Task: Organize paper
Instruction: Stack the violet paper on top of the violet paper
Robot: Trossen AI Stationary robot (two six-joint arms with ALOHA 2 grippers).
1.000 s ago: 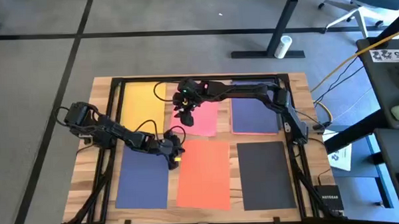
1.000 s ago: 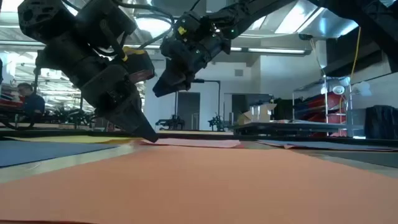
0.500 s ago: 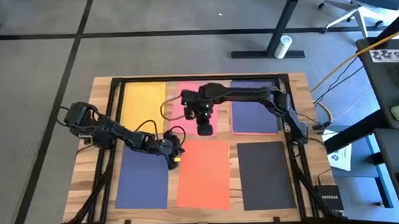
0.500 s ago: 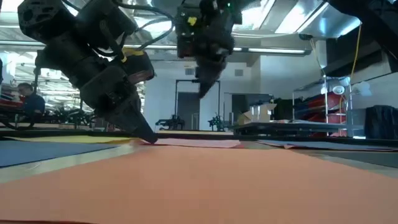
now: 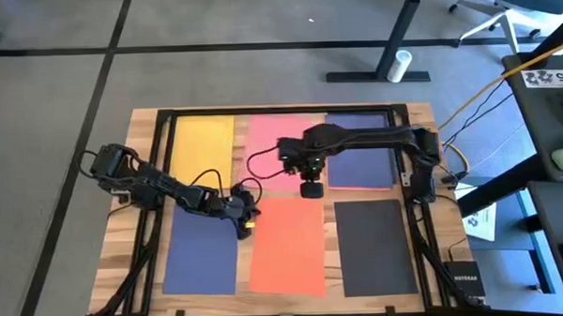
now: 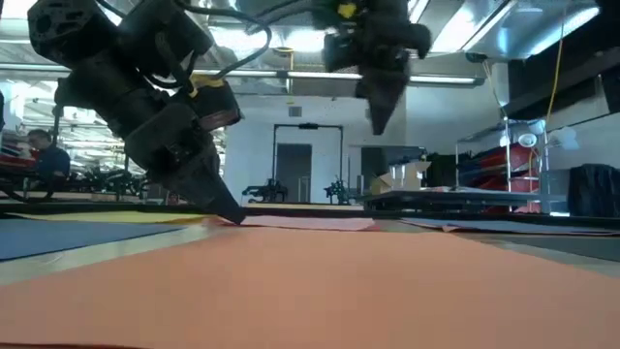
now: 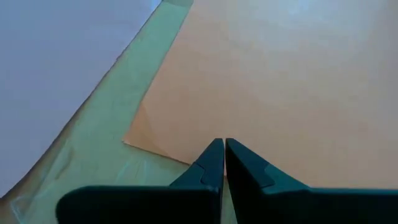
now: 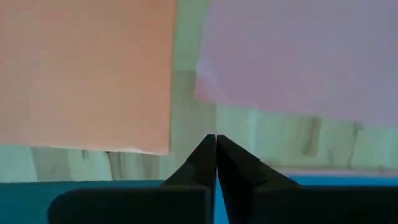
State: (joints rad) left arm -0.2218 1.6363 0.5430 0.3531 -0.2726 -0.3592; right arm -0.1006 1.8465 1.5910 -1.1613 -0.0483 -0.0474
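the paper lies spread over the wooden table (image 5: 149, 125) in two rows: a yellow sheet (image 5: 202, 142), a pink sheet (image 5: 270, 138) and a navy sheet (image 5: 364, 160) at the far side, another navy sheet (image 5: 202, 259), an orange sheet (image 5: 288, 244) and a black sheet (image 5: 375, 247) at the near side. the right arm covers only the near right part of the pink sheet and the top of the far navy sheet, under whose near edge a strip of another colour shows, too thin to name. the left gripper (image 5: 243, 225) sits low at the orange sheet's far left corner, fingers pressed together and holding nothing. the right gripper (image 5: 310, 189) hangs above the table by the gap between pink and orange, fingers likewise closed and empty. a second ago it hovered over the pink sheet's left part; it has since swung right and nearer, while the left gripper has not moved.
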